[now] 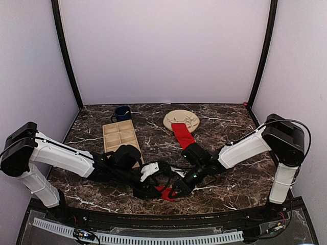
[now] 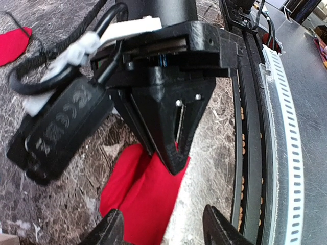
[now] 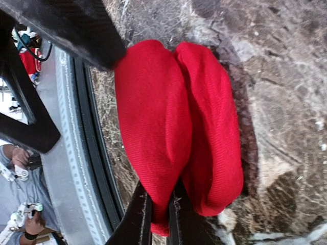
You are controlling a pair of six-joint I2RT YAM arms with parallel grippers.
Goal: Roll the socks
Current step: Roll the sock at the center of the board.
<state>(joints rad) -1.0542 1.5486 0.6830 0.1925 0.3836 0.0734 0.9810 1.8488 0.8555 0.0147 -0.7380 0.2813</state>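
Note:
One red sock (image 1: 166,193) lies bunched and folded on the marble near the front edge. My right gripper (image 3: 158,220) is shut on a fold of that sock (image 3: 173,127), pinching the fabric between its fingertips. My left gripper (image 2: 164,232) stands open just above the same sock (image 2: 143,194); its fingers (image 2: 110,229) are spread wide, one over the fabric, the other over bare marble. In the left wrist view the right gripper's black fingers (image 2: 171,148) press down on the sock. The second red sock (image 1: 183,135) lies flat farther back, its far end on the beige plate (image 1: 188,117).
A wooden compartment tray (image 1: 121,137) sits at the back left, with a dark blue mug (image 1: 122,113) behind it. The table's black front rail (image 2: 245,153) and a white perforated strip (image 2: 286,153) run close beside the sock.

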